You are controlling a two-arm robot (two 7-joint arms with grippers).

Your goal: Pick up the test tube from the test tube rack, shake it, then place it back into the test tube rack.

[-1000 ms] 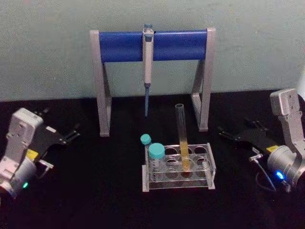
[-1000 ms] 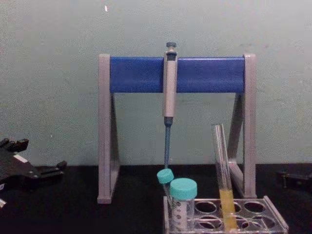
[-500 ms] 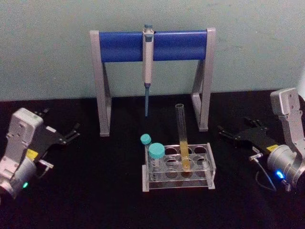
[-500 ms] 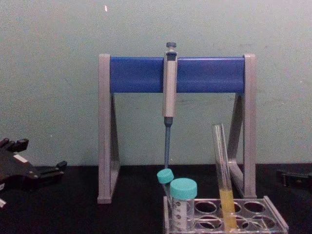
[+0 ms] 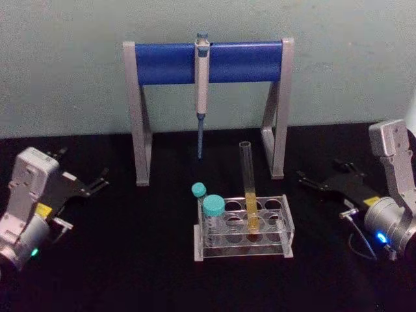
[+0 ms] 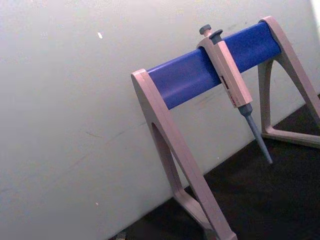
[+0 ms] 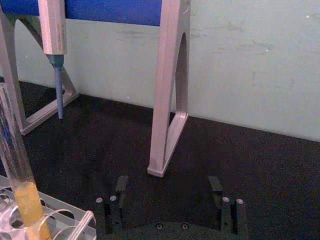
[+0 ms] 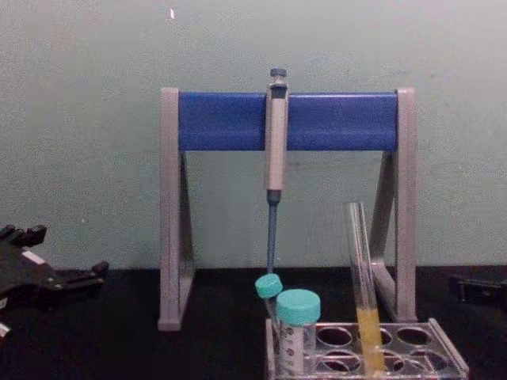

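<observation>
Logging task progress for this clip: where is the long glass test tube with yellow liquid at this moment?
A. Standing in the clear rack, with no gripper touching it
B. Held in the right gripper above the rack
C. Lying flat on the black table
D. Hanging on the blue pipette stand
A: the test tube stands in the test tube rack, while the left gripper and the open right gripper sit off to either side.

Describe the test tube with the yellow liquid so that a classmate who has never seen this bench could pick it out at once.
Find the tall grey-and-blue pipette stand at the back of the black table; in front of it sits a low clear test tube rack. The test tube stands in a middle hole of the rack. Unlike the short, wide teal-capped tubes at the rack's left end, it is long, thin and uncapped, with yellow liquid at the bottom.
</observation>
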